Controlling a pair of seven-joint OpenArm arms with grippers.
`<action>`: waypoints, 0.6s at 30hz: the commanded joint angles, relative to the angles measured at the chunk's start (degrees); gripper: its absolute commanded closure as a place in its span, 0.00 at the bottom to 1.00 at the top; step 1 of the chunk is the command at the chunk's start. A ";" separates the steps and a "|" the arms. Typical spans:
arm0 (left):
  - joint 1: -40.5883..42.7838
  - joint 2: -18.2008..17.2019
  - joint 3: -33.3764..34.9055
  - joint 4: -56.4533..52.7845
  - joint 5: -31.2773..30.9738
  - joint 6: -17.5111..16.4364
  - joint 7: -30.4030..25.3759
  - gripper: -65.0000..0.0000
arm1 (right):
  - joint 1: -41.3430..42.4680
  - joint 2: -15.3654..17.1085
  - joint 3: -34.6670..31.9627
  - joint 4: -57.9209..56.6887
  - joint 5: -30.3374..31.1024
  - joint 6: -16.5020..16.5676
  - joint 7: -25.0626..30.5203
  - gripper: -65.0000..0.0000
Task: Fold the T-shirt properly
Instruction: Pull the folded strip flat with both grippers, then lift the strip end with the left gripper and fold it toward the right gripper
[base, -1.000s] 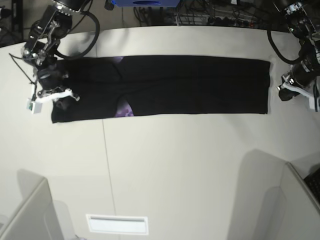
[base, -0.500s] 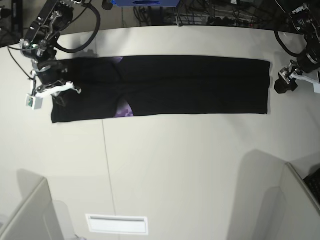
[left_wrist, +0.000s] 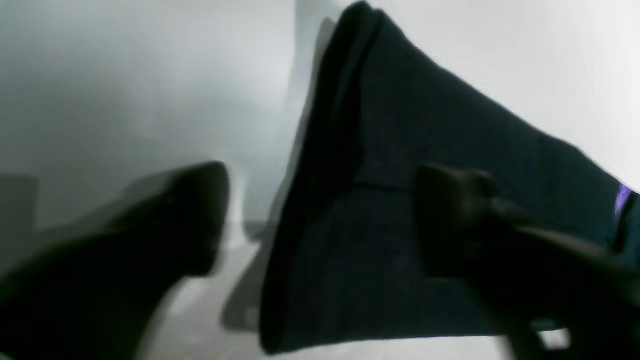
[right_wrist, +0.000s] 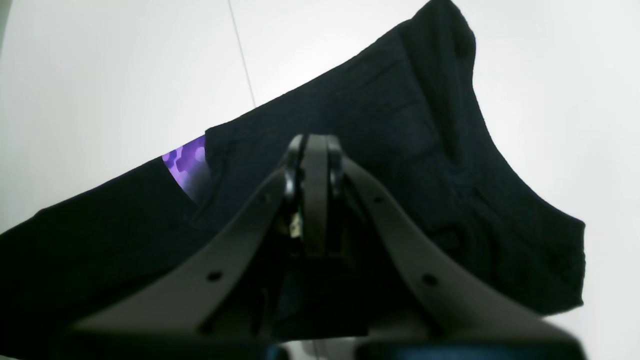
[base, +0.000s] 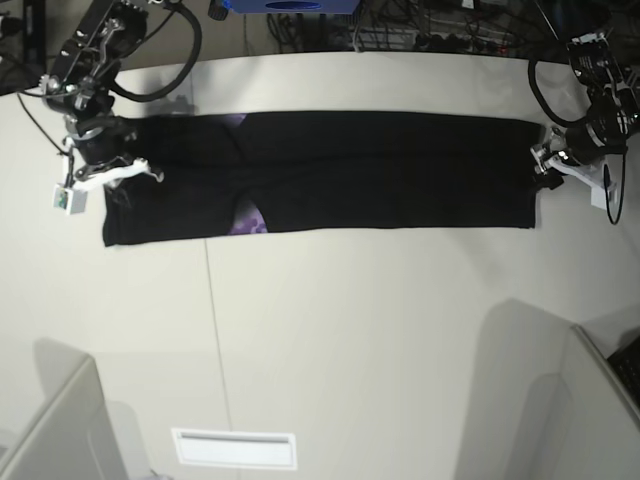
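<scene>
Left jaws: the left gripper (left_wrist: 320, 220) had its jaws spread, one dark finger over bare worktop, the other over the shirt's end edge; nothing sat between them.
Right jaws: the right gripper (right_wrist: 312, 170) had its jaws pressed together above the cloth near the opposite end; whether a fold was caught under the tips could not be told.
T-shirt position: the T-shirt (base: 330, 172) lay flat as a long, narrow black band across the far half of the worktop (base: 350, 330), one short end by each arm.
Stage (judgement): the lengthwise folds looked done; bringing one end over the other seemed the step left.
Handling (judgement): the shirt was probably light, limp and soft, so it should sag and slide out of line if lifted from one point alone.
Where to hold (judgement): the corners of a short end, through all layers, seemed the best hold; the doubled edge beside the left jaws offered a thicker lip to pinch.
Cloth: matte black knit with a fine woven-looking grain in the right wrist view, with stitched hems and rounded, stacked edges.
Print: a sliver of purple print (right_wrist: 187, 160) showed at an overlap between layers.
Worktop surface: pale, smooth and hard, with one thin seam line running across it.
</scene>
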 joint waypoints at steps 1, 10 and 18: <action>-0.39 -0.38 0.02 -0.60 0.78 0.26 1.63 0.47 | 0.18 0.31 0.15 1.14 0.69 0.79 1.31 1.00; -1.97 -1.26 -0.24 -4.65 0.78 0.17 1.63 1.00 | 0.01 0.31 0.15 1.14 0.69 0.79 1.31 1.00; 3.13 -2.23 -0.07 14.52 0.87 0.52 1.63 1.00 | 0.01 0.31 0.15 1.14 0.69 0.79 1.31 1.00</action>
